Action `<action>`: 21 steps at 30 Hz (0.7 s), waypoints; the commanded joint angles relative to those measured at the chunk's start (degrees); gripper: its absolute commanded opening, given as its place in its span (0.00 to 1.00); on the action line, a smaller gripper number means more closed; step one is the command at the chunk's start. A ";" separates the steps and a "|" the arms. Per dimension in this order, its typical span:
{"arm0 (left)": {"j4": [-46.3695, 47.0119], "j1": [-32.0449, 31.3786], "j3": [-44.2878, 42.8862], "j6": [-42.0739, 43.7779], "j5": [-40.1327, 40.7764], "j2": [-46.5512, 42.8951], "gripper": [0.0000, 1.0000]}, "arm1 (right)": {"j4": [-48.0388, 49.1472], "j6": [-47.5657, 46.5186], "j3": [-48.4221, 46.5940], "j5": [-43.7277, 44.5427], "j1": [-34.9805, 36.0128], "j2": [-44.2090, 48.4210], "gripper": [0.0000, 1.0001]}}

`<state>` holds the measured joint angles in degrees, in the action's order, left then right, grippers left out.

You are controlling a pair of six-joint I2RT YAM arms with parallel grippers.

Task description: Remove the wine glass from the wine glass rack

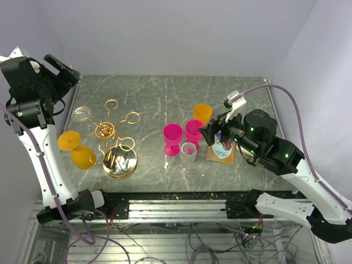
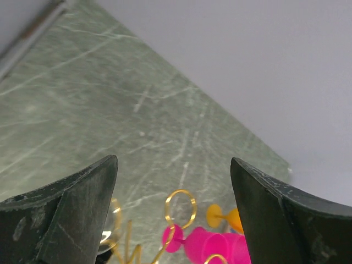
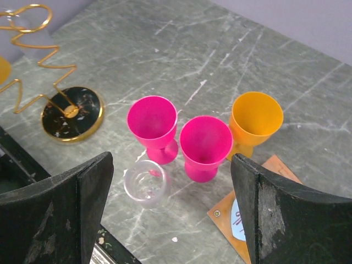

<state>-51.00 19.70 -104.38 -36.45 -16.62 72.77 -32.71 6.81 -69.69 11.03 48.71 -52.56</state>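
Note:
The gold wire wine glass rack (image 1: 105, 131) stands left of centre on its round disc base (image 1: 121, 163). An orange wine glass (image 1: 77, 149) hangs upside down from the rack's left arm. A clear wine glass (image 1: 82, 115) sits in a back-left loop. My left gripper (image 1: 67, 70) is open, high above the table's far left corner and apart from the rack. In the left wrist view a gold loop (image 2: 180, 208) shows between its fingers (image 2: 82, 209). My right gripper (image 1: 212, 132) is open and empty, hovering over the glasses on the table.
Two pink glasses (image 3: 152, 122) (image 3: 205, 142), an orange glass (image 3: 256, 117) and a small clear glass (image 3: 146, 182) stand upright mid-table. A brown coaster (image 3: 242, 214) lies to their right. The rack base (image 3: 71, 113) sits near the table's front edge.

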 commanded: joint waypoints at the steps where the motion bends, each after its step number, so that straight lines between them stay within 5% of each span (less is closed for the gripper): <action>1: -9.87 1.14 -0.70 7.68 14.13 -5.03 0.94 | 2.30 0.56 0.65 -5.48 -0.15 1.36 0.87; 14: -10.55 -0.08 14.72 14.14 19.16 -12.95 0.79 | 3.74 1.26 1.46 -12.51 -0.09 1.46 0.89; 21: -8.27 1.27 18.08 12.62 13.17 -11.90 0.71 | 3.05 0.73 0.22 -11.74 0.04 0.39 0.89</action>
<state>-61.80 19.88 -88.14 -24.14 -0.25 61.76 -30.68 7.70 -68.75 -0.30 48.71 -51.90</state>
